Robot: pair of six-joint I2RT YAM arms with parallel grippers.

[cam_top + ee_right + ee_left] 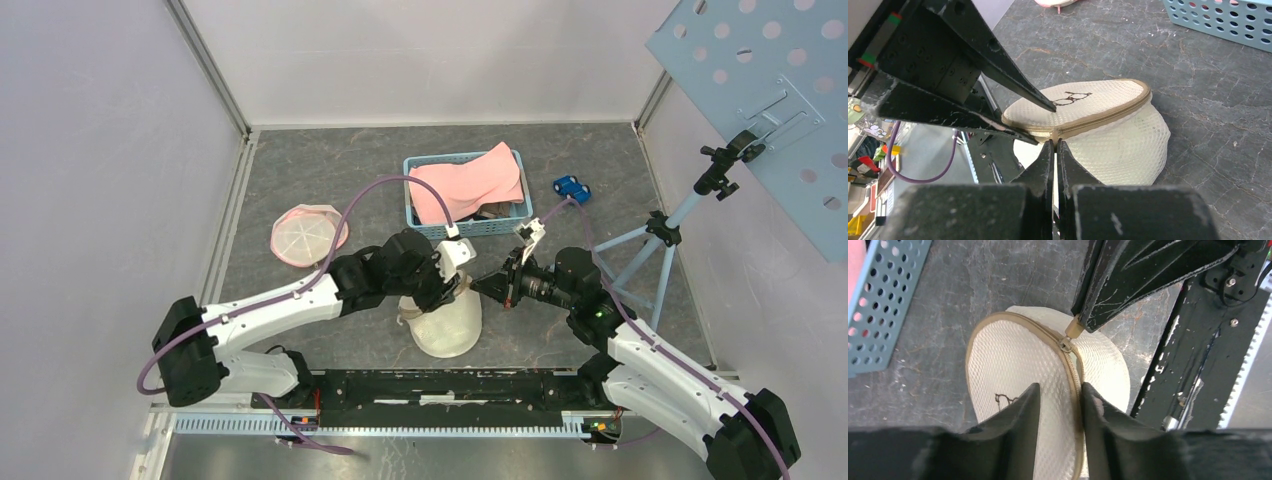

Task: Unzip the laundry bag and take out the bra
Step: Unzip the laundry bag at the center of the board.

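A white mesh bag (445, 322) sits domed on the table (330, 160) just ahead of the arms' bases, between the two grippers, its tan zipper (1076, 371) looking largely closed along the rim. The right gripper (1054, 145) is pinched tight on the pull (1073, 330). The left gripper (1060, 390) stands parted, its fingers straddling the zipper seam without clamping it. The bag looks light, soft and springy, and is likely to slide or lift when the pull is tugged. The tan trim beside the zipper seems the firmest place to pin it. The bra cannot be seen through the mesh.
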